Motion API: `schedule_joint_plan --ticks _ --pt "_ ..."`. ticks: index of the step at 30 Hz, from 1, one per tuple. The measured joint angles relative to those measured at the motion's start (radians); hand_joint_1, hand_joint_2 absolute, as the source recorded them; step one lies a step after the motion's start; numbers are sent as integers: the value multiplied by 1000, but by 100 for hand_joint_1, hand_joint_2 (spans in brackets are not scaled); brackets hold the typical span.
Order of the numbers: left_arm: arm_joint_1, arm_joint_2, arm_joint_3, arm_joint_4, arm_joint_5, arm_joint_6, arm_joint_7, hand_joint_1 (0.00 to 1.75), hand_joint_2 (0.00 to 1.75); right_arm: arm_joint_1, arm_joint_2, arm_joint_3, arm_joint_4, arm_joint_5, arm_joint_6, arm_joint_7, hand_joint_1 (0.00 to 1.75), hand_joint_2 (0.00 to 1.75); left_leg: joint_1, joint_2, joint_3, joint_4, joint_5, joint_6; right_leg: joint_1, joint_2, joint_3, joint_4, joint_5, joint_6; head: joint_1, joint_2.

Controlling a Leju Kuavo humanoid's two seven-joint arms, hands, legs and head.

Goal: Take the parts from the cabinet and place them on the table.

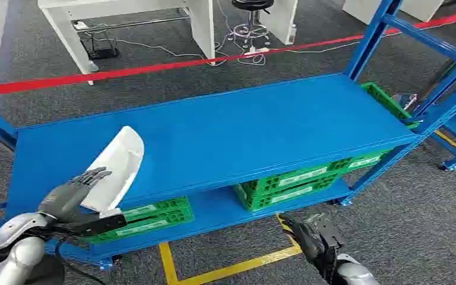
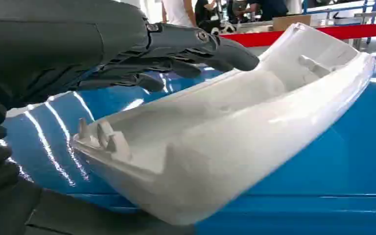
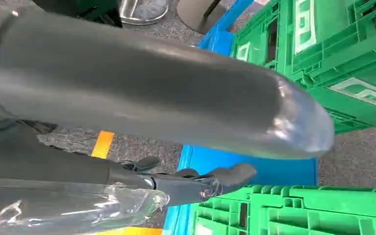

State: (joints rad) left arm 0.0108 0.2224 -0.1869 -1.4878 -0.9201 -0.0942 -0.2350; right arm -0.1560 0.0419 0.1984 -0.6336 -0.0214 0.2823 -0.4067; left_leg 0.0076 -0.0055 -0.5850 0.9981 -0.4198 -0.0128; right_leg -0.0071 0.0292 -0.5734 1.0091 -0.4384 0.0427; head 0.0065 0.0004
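- My left hand (image 1: pixel 74 193) is open at the near end of the long white moulded plastic part (image 1: pixel 117 166), fingers reaching straight over it and not yet closed on it; in the left wrist view the thumb side looks to be underneath, though I cannot see it clearly.
- The part sits at about 8 o'clock on the glossy blue metal shelf top (image 1: pixel 243 127), tilted, its far end reaching toward the middle. I cannot tell whether its underside touches the shelf.
- Risk as I judge it: a grip here would be far from the part's middle, so the free end could droop and swing as I lift, or twist out of the fingers (image 2: pixel 210 49). The smooth curved shell gives little purchase.
- A dragged far end would slide easily on that slick paint and could yaw the part.
- My right hand (image 1: pixel 314 234) hangs low at 5 o'clock, fingers loosely apart and holding nothing, near the green plastic crates (image 1: pixel 300 181) on the lower shelf; an idle swing could clip them.
- Around the room: grey carpet, yellow floor tape (image 1: pixel 225 270), a red barrier tape (image 1: pixel 154 66) at 12 o'clock, and a white desk frame (image 1: pixel 124 18) with cables beyond it.
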Motion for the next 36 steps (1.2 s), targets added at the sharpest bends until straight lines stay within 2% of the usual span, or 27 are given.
schedule_joint_plan --ticks 1,2,3,18,27,36 --pt "-2 0 -1 0 0 0 0 141 175 -1 1 0 0 0 0 0 0 0 0 0 0 0 0 0 0 0 0 0 0 0 0 0" --pt "-4 0 -2 0 0 0 0 169 175 -1 2 0 0 0 0 0 0 0 0 0 0 0 0 0 0 0 0 0 0 0 0 0" --pt "-6 1 -3 0 0 0 0 175 175 -2 4 0 0 0 0 2 0 0 0 0 0 0 0 0 0 0 0 0 0 0 0 0" --pt "-9 4 -10 -12 2 18 -4 175 175 0 6 15 4 5 -7 -6 0 0 0 0 0 0 0 0 0 0 1 0 0 0 0 0" --pt "7 -9 -2 -22 34 38 -27 175 175 1 6 16 11 5 -11 -19 0 0 0 0 0 0 0 0 0 0 1 0 0 0 0 0" --pt "45 -42 23 -68 19 101 -33 175 175 5 6 17 12 -2 -21 -27 0 0 0 0 0 0 0 0 0 0 0 0 0 0 0 0"
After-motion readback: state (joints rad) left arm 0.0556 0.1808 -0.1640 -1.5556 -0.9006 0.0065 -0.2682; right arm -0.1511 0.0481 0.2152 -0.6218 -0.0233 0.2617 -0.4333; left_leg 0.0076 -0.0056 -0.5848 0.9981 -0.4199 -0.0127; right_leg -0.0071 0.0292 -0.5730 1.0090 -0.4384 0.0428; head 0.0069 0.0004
